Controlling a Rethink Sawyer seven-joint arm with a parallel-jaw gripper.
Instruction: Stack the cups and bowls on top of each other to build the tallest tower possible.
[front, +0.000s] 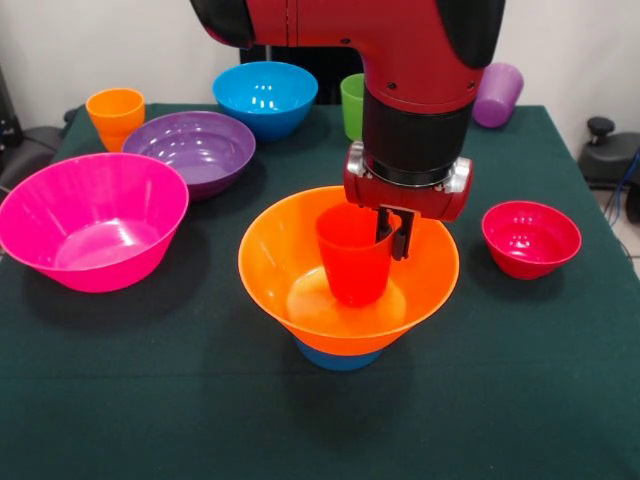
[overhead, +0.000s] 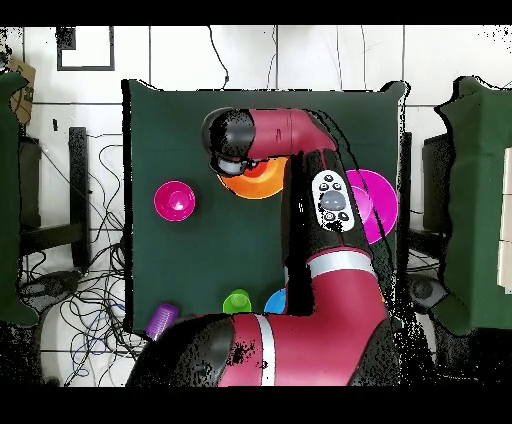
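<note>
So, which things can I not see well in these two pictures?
- Small light-blue bowl: front view, only its bottom edge shows under the large orange bowl.
- Green cup: front view, the arm covers most of it.
- Gripper: its fingers overlap the rim of the red-orange cup; grip unclear. Overhead, the arm hides it.
- Large pink bowl and medium blue bowl: overhead, partly under the arm.

Front camera faces the robot closely; overhead looks down, sharing the table (front: 120, 400).
</note>
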